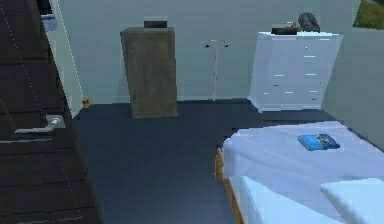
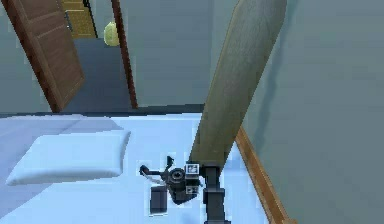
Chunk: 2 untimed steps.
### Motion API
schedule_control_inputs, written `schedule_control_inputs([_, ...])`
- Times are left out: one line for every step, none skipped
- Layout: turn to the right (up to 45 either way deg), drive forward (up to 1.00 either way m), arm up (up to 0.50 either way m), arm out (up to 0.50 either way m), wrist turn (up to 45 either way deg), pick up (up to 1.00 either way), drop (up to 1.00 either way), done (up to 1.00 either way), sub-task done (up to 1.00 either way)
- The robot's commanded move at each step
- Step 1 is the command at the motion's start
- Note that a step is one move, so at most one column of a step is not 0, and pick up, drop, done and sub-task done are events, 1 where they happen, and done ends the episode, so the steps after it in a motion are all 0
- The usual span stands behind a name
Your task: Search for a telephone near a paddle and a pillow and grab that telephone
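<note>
Forward view: bed [image 1: 262, 150] at lower right, with a blue book [image 1: 319, 142] lying on it. Beyond the bed, against the wall, stand a white dresser [image 1: 295, 70] and a brown cabinet [image 1: 149, 70]. A dark door [image 1: 35, 150] is well apart from the bed. Arm side view: pillow [image 2: 75, 156] lies on the bed; a tan paddle [image 2: 240, 80] rises across the bed's right part. Gripper [image 2: 152, 177] is over the bed. A small dark slab [image 2: 157, 203], possibly the telephone, lies on the bed just beside it. Whether the gripper holds anything cannot be told.
</note>
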Motion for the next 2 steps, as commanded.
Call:
schedule_control_inputs([0.0, 0.00, -0.30, 0.00, 0.0, 0.00, 0.00, 0.00, 0.00])
schedule_control_inputs([0.0, 0.00, 0.00, 0.00, 0.0, 1.00, 0.00, 0.00, 0.00])
